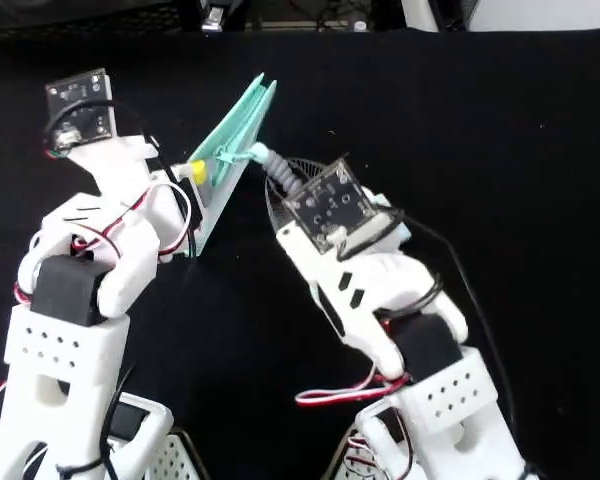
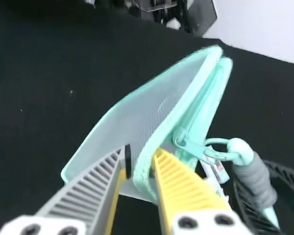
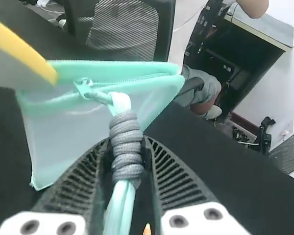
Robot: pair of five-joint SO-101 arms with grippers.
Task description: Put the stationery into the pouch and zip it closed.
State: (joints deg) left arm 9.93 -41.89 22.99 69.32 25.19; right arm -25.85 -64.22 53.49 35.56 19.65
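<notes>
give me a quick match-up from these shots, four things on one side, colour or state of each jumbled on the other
Things:
1. pouch
2. left gripper
3. right gripper
4. table

Colour or state:
a. shut on the grey cord tied to the zip pull
b. black
c. mint green mesh
d. shut on the pouch's edge

Pairs: 1-c, 2-d, 3-a, 4-b
</notes>
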